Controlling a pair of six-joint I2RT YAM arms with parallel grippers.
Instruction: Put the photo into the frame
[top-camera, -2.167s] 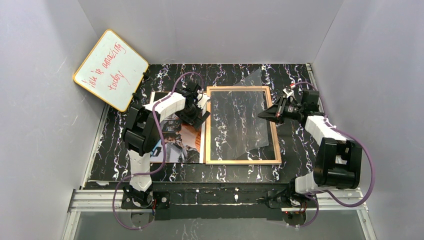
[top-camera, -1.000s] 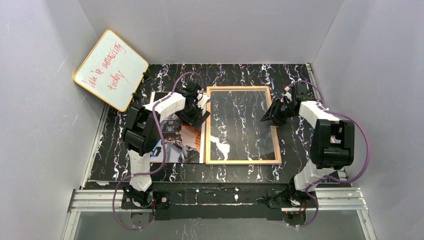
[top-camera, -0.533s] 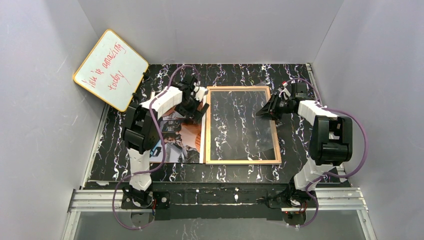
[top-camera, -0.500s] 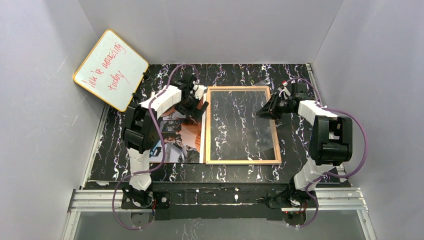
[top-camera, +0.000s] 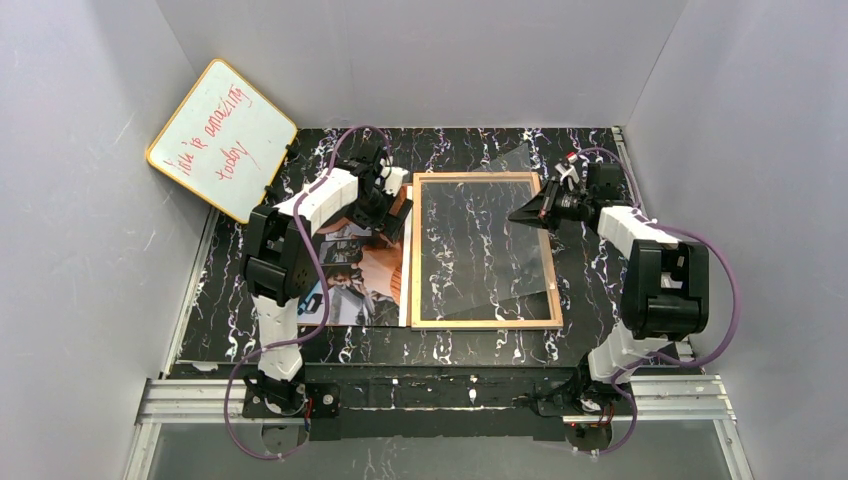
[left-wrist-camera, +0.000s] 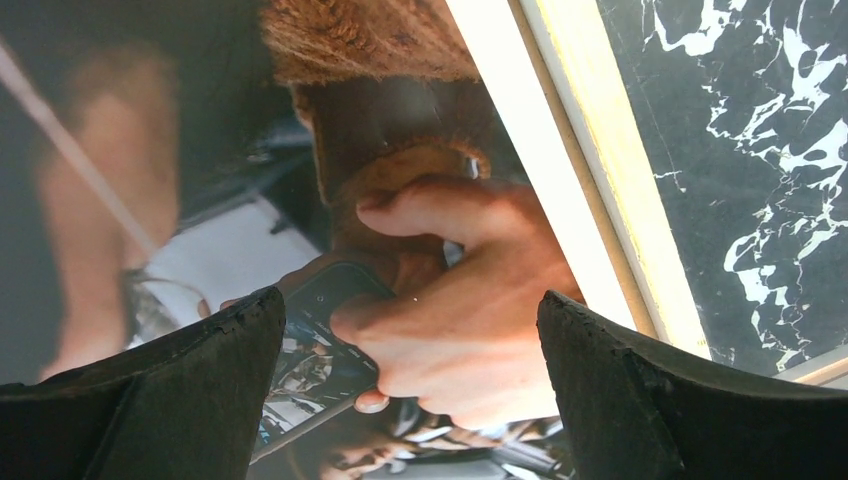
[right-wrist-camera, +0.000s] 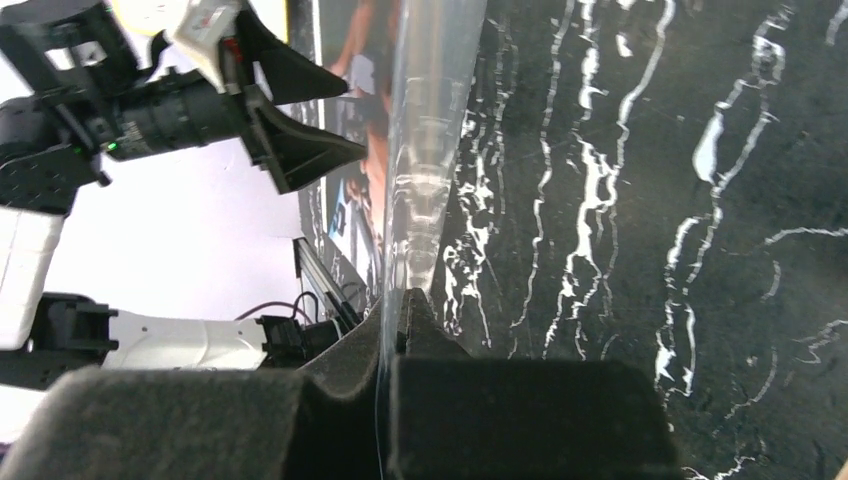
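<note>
A black table (top-camera: 480, 345) veined with white filled the floor of a booth with plain grey walls (top-camera: 430, 60). The photo (top-camera: 365, 290) lay flat and picture-side up on the left half of the table, and its long right edge ran just beside the left rail of the frame (top-camera: 480, 323). Whether the two touched could not be told. In the left wrist view the print showed a hand holding a phone, with a white border along the edge next to the frame. The frame lay flat in the middle of the table with its tan wood side up, and the table's marbling showed through its opening.

The left gripper (top-camera: 388, 205) hung over the far right corner of the photo, close to the frame's far left corner. Its fingers (left-wrist-camera: 180, 390) stood spread wide apart, released, with nothing between them. The left arm reached out over the far part of the print and hid some of it from above.

The right gripper (top-camera: 522, 213) was at the frame's right rail, towards the far end. Its pads were clenched on the edge of a clear sheet (right-wrist-camera: 430, 120), which was seen edge-on in the right wrist view. The sheet stood tilted over the frame's opening, and its far corner reached past the frame's far rail.

A yellow-rimmed whiteboard (top-camera: 222, 140) with red writing leaned in the far left corner, well apart from the frame
</note>
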